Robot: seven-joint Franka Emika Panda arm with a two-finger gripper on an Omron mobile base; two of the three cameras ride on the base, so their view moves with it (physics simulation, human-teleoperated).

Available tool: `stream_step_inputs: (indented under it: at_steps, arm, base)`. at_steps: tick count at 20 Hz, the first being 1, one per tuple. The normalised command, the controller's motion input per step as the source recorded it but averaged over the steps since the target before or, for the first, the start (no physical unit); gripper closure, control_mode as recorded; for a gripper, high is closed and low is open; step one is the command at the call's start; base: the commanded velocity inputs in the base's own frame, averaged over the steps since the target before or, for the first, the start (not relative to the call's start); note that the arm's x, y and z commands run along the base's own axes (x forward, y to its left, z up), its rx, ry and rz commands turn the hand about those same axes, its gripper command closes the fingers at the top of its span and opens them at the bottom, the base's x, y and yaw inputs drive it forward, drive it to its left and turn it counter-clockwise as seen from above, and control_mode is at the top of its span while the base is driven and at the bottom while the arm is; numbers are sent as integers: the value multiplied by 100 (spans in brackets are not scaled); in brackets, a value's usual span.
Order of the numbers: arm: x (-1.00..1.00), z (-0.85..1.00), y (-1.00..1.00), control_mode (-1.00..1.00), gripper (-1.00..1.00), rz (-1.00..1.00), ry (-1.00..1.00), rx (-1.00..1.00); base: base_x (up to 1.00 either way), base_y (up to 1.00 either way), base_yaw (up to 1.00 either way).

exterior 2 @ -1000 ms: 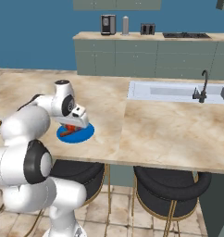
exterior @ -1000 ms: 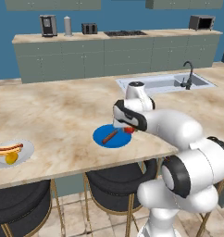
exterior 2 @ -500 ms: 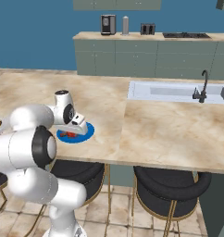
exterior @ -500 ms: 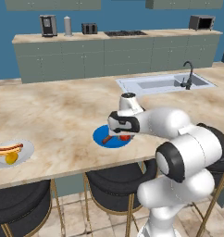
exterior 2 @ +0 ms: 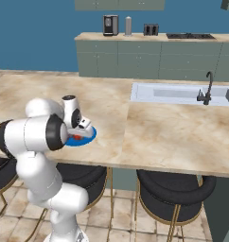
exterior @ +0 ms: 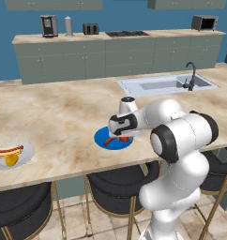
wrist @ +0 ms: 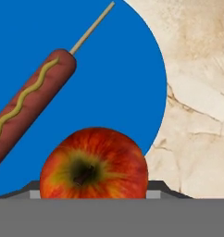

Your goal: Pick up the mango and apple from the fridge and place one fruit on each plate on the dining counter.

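My gripper (exterior: 121, 136) hangs low over the bright blue plate (exterior: 102, 141) on the dining counter (exterior: 64, 112), shut on the red apple (wrist: 93, 169). In the hand view the apple sits between the two fingertips (wrist: 156, 187), just above the plate's (wrist: 49, 28) edge. From the right base view the gripper (exterior 2: 81, 131) and apple (exterior 2: 77, 137) cover part of that plate (exterior 2: 89, 138). The yellow-orange mango (exterior: 11, 161) lies on the pale plate (exterior: 26, 157) at the counter's left. The fridge is out of view.
A corn dog on a stick (wrist: 26, 102) lies on the blue plate beside the apple. A hot dog in a bun (exterior: 9, 150) shares the pale plate. A sink with a black tap (exterior: 190, 77) is set in the counter to the right. Black stools (exterior: 117, 187) stand below.
The gripper has come down and a little left with the apple, from above the blue plate to just over its surface. The arm has folded in closer to the counter edge.
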Motion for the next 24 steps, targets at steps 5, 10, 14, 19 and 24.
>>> stream_step_inputs:
  at_steps: [5, 10, 14, 19, 24]
  arm:
    - [32, -25, 0, -100, 100, 0, 2, 0]
    - [5, -39, 0, -100, 100, 0, 2, 0]
    - [18, -2, 0, -100, 100, 0, 0, 0]
    - [0, 0, 0, -100, 100, 0, 0, 0]
    - [0, 13, 1, -100, -100, 0, 0, -3]
  base:
    - [0, 0, 0]
    - [0, 0, 0]
    - [0, 0, 0]
    - [0, 0, 0]
    - [0, 0, 0]
